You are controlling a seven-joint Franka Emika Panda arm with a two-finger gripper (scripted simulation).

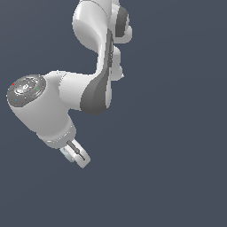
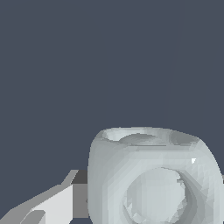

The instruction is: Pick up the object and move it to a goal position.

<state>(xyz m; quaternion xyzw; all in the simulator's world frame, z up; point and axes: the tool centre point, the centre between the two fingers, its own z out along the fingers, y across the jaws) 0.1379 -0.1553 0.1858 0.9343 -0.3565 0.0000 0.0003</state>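
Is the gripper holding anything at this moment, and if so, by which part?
Probably yes: the object fills the wrist view right beside one finger, and shows pale at the gripper outside. The second finger and the contact are hidden, so the grasped part cannot be told.

Both views are evenly lit against a flat slate-blue background, and no cast shadows are seen on it. In the exterior view, soft highlights are shown on the upper surfaces of the arm [image 1: 91, 48]. Edges are rendered slightly soft and pixelated. In the wrist view, faceted shading is visible on the object [image 2: 153, 175].
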